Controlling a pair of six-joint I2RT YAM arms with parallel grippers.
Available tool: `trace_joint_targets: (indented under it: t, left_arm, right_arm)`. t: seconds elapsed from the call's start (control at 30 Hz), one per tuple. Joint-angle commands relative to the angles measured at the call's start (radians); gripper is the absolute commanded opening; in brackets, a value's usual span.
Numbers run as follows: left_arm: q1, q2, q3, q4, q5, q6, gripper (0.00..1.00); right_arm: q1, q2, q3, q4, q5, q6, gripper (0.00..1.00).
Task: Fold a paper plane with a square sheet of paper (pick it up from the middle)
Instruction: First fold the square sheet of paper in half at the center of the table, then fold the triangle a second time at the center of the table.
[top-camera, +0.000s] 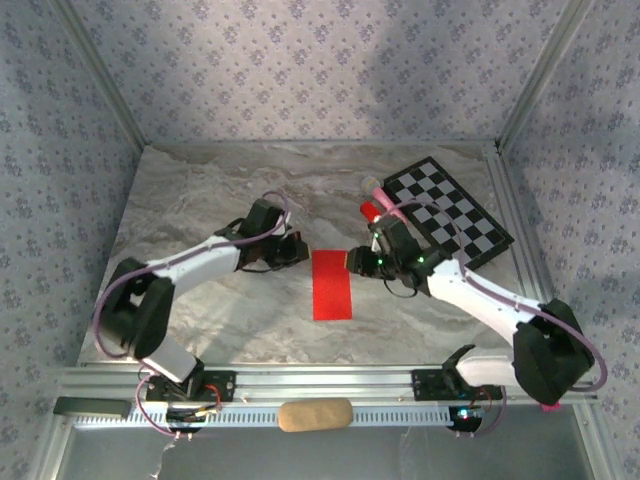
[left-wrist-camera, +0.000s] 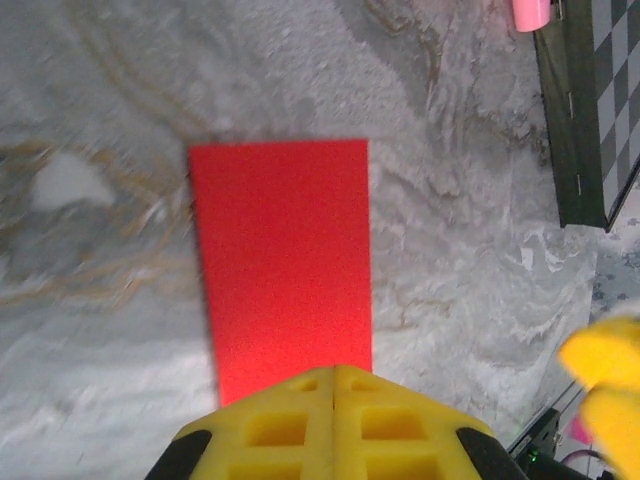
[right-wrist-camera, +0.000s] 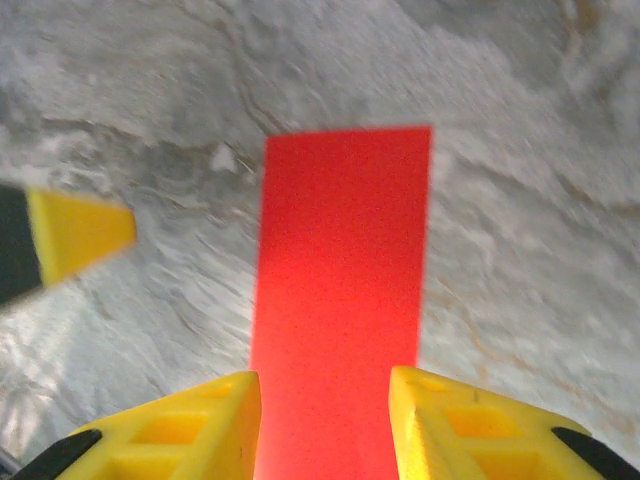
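Left gripper (left-wrist-camera: 334, 385) has its yellow fingers pressed flat together, with no gap and nothing that I can see caught between them. It sits low over the table (top-camera: 210, 190), just left of the far end of the paper (top-camera: 332, 285). From its own camera the paper's edge runs in under the fingertips. I can't tell whether they touch it.

Right gripper (right-wrist-camera: 325, 385) has its jaws apart to a middling width. They hold nothing, and the red paper shows flat on the table through the gap. It hangs just right of the paper's far end, facing the left gripper across it.

The paper lies in the middle of the marbled table, between the two grippers. It is a narrow bright red rectangle, its long sides running near to far. It lies flat with clean, straight edges. Both wrist views are blurred, so I can't make out a crease or any layers.

Far right on the table a checkerboard (top-camera: 450, 212) lies at an angle. A small red block (top-camera: 369, 208) and a pink thing (top-camera: 380, 193) sit by its left corner, behind the right gripper and well apart from the paper.
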Motion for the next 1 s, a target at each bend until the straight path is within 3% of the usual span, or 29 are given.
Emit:
trace_joint_targets:
  t: [0.0, 0.23, 0.63, 0.97]
  left_arm:
    - [0.000, 0.086, 0.086, -0.034, 0.046, 0.033, 0.00]
    - [0.016, 0.241, 0.187, -0.037, 0.072, 0.052, 0.00]
    - [0.039, 0.346, 0.197, 0.010, 0.122, 0.060, 0.00]
    - [0.046, 0.379, 0.125, 0.026, 0.063, 0.065, 0.00]
  right_arm:
    - [0.032, -0.050, -0.094, -0.013, 0.076, 0.130, 0.38]
    - [0.041, -0.035, -0.153, 0.020, -0.094, 0.230, 0.33]
    - [0.094, 0.061, -0.158, 0.063, -0.160, 0.275, 0.35]
    - [0.095, 0.106, -0.166, 0.068, -0.198, 0.281, 0.43]
